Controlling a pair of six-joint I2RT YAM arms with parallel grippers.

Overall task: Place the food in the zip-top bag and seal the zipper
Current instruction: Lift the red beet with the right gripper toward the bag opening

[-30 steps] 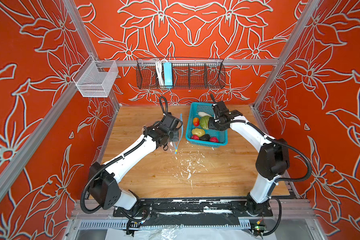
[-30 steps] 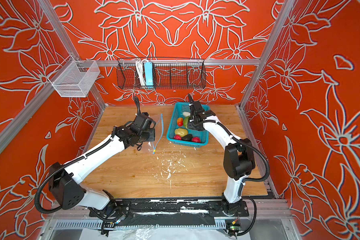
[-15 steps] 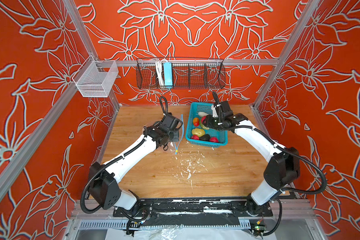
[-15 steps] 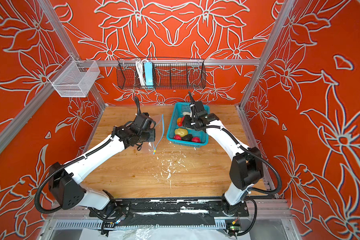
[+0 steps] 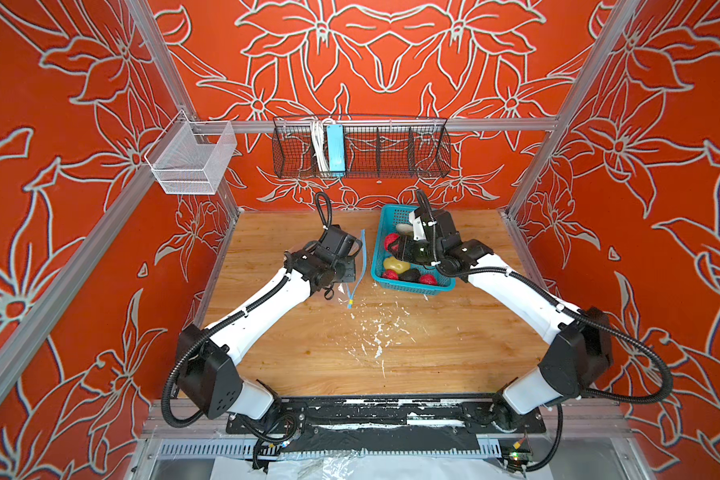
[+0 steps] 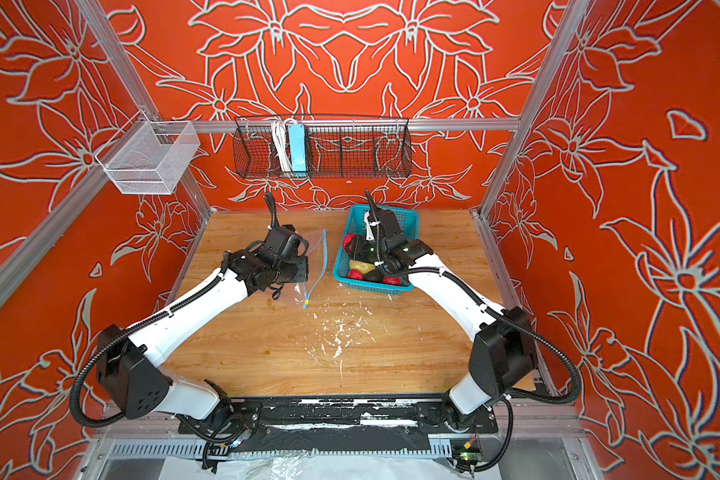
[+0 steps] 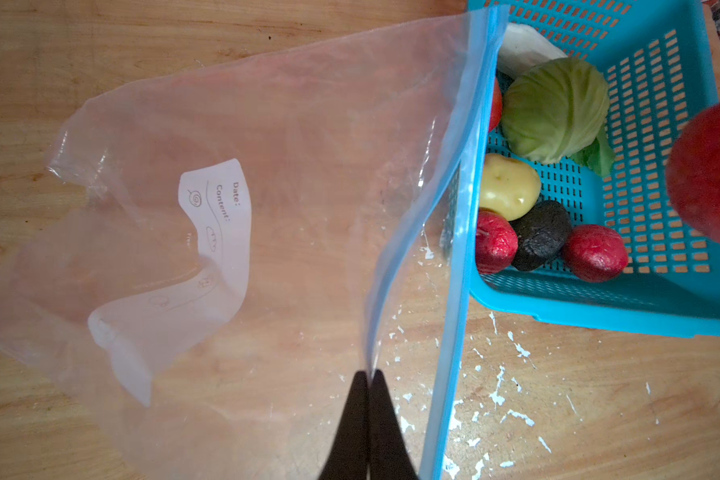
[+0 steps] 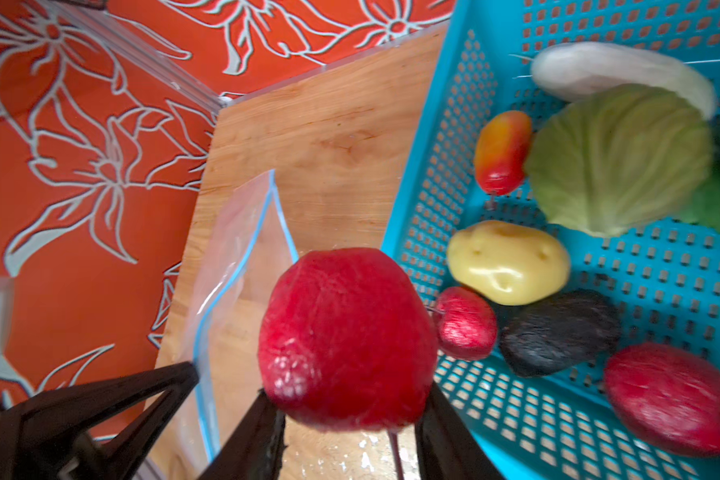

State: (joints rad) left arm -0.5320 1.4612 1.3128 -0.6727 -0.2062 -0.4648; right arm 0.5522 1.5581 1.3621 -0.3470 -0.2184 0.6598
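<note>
Right gripper (image 8: 348,395) has lifted off the basket floor since a second ago; it now clamps one red fruit (image 8: 346,336) above the basket's left rim. Left gripper (image 7: 368,376) is unchanged, its fingers pressed together on one lip of the bag mouth.

Wood table (image 5: 391,353), white flecks (image 5: 375,336) near the front. Zip-top bag (image 7: 225,166) is clear, crinkled, white-labelled and empty. It sits just left of the teal basket (image 7: 641,299), mouth gaping toward it. Zipper (image 7: 466,208) is light blue, slider (image 5: 351,300) at the near end.

Basket holds 8: 1 potato (image 7: 510,191), 1 avocado (image 7: 541,235), 2 more red fruits (image 7: 495,243), 1 cabbage (image 7: 553,108), 1 leafy green, 1 pepper (image 8: 501,151), 1 radish (image 8: 599,70).

Orange floral walls (image 5: 391,62). On the far rail, 1 black wire rack (image 5: 391,153) with 1 power strip (image 5: 335,149), and 1 white mesh bin (image 5: 192,162).
</note>
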